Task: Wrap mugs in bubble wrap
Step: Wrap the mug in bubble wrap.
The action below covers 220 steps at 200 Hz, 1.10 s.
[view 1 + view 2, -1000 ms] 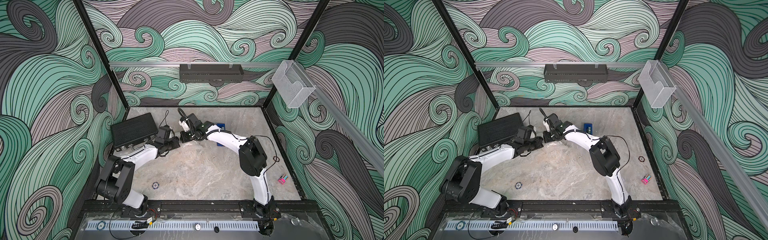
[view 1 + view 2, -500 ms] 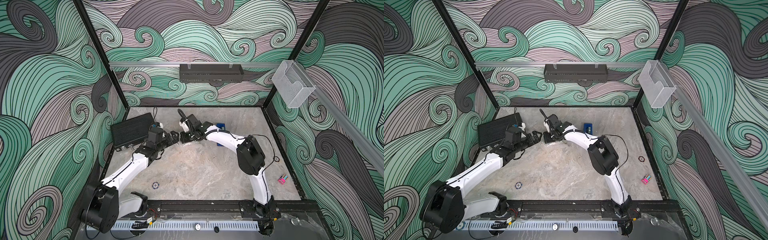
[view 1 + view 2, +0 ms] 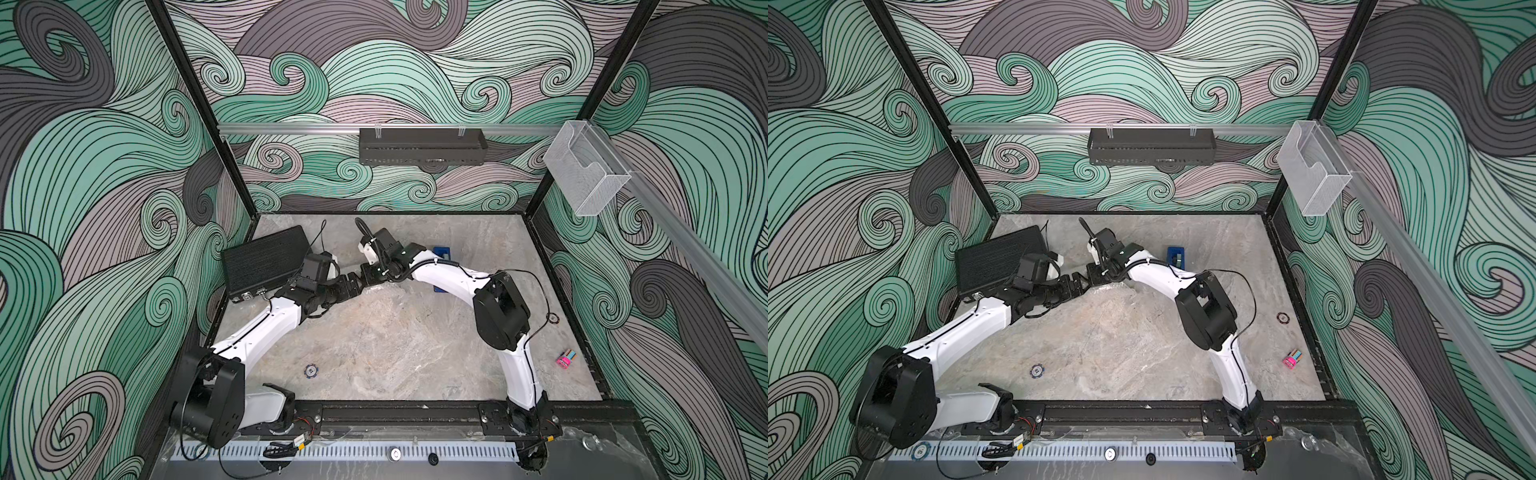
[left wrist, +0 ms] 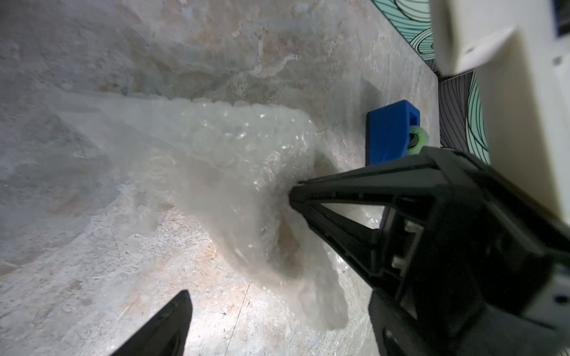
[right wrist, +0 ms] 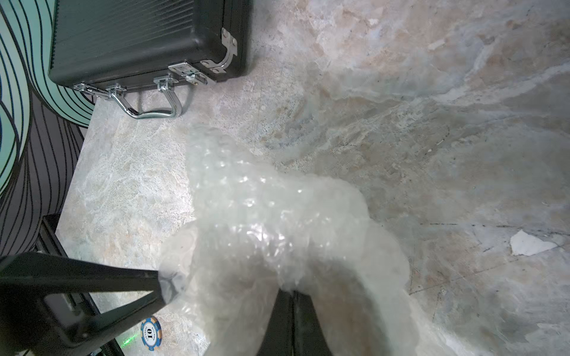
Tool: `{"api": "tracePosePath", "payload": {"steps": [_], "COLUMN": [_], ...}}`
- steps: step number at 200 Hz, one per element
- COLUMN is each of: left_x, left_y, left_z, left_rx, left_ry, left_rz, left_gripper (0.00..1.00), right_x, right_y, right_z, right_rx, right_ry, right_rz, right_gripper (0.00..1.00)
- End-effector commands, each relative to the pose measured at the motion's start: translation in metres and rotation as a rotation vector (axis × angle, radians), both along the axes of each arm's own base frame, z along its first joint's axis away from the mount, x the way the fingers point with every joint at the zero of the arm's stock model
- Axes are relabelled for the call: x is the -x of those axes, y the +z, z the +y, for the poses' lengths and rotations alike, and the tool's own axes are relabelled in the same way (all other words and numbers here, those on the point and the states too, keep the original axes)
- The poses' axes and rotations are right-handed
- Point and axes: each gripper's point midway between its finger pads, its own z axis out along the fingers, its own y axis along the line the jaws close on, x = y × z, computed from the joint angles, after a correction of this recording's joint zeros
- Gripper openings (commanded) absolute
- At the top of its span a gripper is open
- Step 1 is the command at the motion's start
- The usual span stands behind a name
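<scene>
Clear bubble wrap [image 4: 234,172] sits bunched twd the far edge of the table [image 3: 395,353], left of centre, btw black case [image 5: 148,40] & blue tape dispenser [image 4: 390,135]; right gripper [image 5: 290,303] is clenched on a fold of it; left gripper [image 4: 237,243] jaws spread wide, one fingertip [image 4: 300,192] touching the wrap, other clear of it; mug can't be made out thru the wrap

Marbled tabletop [image 3: 395,345] bears bubble wrap [image 4: 216,172], black case [image 3: 266,262], blue dispenser [image 3: 1176,257], poker chip [image 3: 310,370]
</scene>
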Motion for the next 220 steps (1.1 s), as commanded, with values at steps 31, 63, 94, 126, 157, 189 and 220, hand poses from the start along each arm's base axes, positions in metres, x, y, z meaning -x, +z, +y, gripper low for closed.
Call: {"api": "tracePosePath", "payload": {"steps": [31, 63, 94, 126, 157, 189, 220], "left_x": [-0.011, -0.020, -0.027, -0.029, -0.025, -0.023, -0.022], "left_y": [-0.014, -0.031, -0.038, -0.044, -0.051, -0.052, -0.054], "left_z": [0.006, 0.012, 0.016, 0.014, 0.012, 0.012, 0.012], "left_rx": [-0.041, -0.063, -0.045, -0.026, -0.020, -0.010, -0.003], "left_ry": [0.021, 0.061, 0.096, 0.098, 0.082, 0.084, 0.098], "left_rz": [0.045, 0.075, 0.082, 0.093, 0.108, 0.113, 0.120], "left_gripper": [0.88, 0.84, 0.77, 0.65, 0.55, 0.51, 0.48], "right_x": [0.001, 0.003, 0.005, 0.007, 0.008, -0.001, -0.016], "right_y": [-0.007, -0.006, -0.007, -0.006, 0.002, 0.025, 0.058], "right_z": [0.001, 0.004, 0.004, 0.008, 0.013, 0.013, 0.003], "right_rx": [0.016, 0.004, 0.005, -0.014, -0.041, -0.064, -0.089], "right_ry": [-0.003, 0.006, 0.015, 0.041, 0.067, 0.068, 0.033], "right_rz": [0.021, 0.025, 0.029, 0.035, 0.026, -0.010, -0.065], "right_gripper": [0.00, 0.00, 0.00, 0.00, 0.00, 0.10, 0.36]}}
